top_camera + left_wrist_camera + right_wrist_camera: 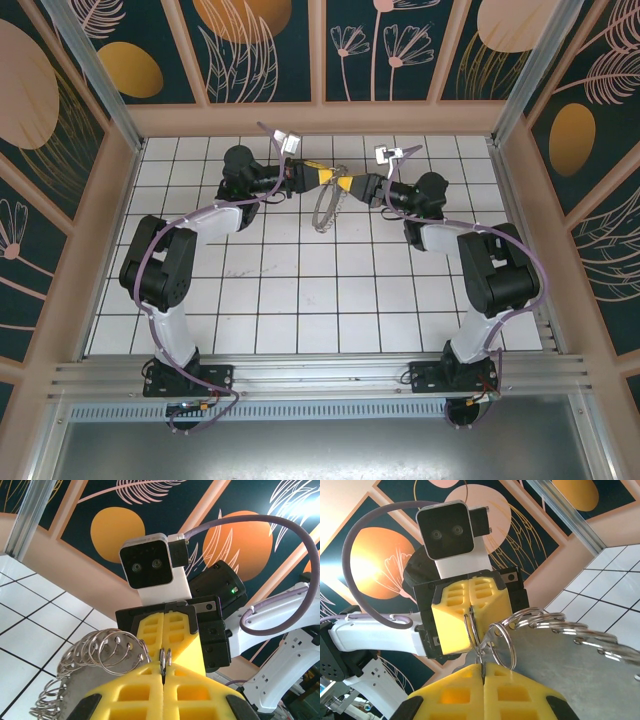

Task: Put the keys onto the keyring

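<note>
The keyring (324, 210) hangs in the air over the middle of the far tiles, between my two grippers. Up close it is a flat grey plate (580, 675) whose rim carries many silvery split rings (107, 650). My left gripper (328, 179) and right gripper (346, 186) meet tip to tip above it. In the left wrist view my left gripper (163, 672) is shut on a small silver ring (165, 659) at the rim, facing the other's yellow fingers (175, 630). My right gripper (482, 666) is shut on the same ring (472, 625). The keys are out of view.
The white tiled floor (300, 290) lies below, walled by tan frames and dark patterned panels (260, 45). Both arms arch inward from their bases (190, 375) (450, 375) at the near edge, and their purple cables (150, 250) loop beside them.
</note>
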Controlling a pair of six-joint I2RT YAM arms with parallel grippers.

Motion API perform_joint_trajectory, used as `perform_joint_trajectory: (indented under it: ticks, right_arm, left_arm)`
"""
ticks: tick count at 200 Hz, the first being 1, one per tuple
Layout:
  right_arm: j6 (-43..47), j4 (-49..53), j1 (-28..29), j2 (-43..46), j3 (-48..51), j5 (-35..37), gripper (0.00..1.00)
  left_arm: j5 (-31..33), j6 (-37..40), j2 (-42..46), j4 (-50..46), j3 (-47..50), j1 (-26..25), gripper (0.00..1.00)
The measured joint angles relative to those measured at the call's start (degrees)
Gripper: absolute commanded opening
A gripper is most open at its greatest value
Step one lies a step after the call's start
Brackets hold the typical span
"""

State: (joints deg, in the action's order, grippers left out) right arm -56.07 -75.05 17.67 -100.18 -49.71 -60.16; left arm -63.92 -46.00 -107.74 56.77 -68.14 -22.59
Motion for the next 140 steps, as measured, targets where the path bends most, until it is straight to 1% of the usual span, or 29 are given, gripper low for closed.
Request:
perform_joint_trajectory:
  ticks: [71, 75, 83, 89, 99, 109, 123, 140]
  right_arm:
    - [0.66, 1.88, 1.84, -0.17, -0.22, 0.76, 0.00]
    - [0.94, 2.23, 1.84, -0.17, -0.26, 0.76, 0.04]
    - [1.79, 3.28, 1.88, -0.15, -0.33, 0.76, 0.16]
    - [2.32, 4.26, 1.88, -0.02, -0.37, 0.76, 0.19]
    - [4.04, 6.58, 1.90, 0.42, -0.26, 0.55, 0.21]
    - [5.70, 9.55, 1.88, 1.27, 0.26, 0.55, 0.27]
    - [8.50, 13.94, 1.77, 3.39, 1.55, 0.57, 0.31]
    - [12.17, 19.63, 1.55, 7.02, 3.26, 0.59, 0.32]
  left_arm:
    - [-0.09, -1.29, 0.00, 1.66, 0.33, 0.00, 0.00]
    - [-0.09, -1.31, 0.00, 1.70, 0.39, 0.00, 0.00]
    - [0.04, -1.42, 0.00, 1.70, 0.52, 0.00, 0.00]
    - [0.13, -1.46, 0.00, 1.70, 0.66, 0.00, 0.00]
    - [0.68, -1.64, 0.00, 1.73, 0.79, 0.00, 0.00]
    - [1.38, -1.70, 0.02, 1.81, 0.79, 0.00, 0.00]
    - [2.01, -1.73, 0.04, 2.05, 0.85, 0.00, 0.00]
    - [2.73, -1.90, 0.11, 2.27, 0.98, 0.00, 0.00]
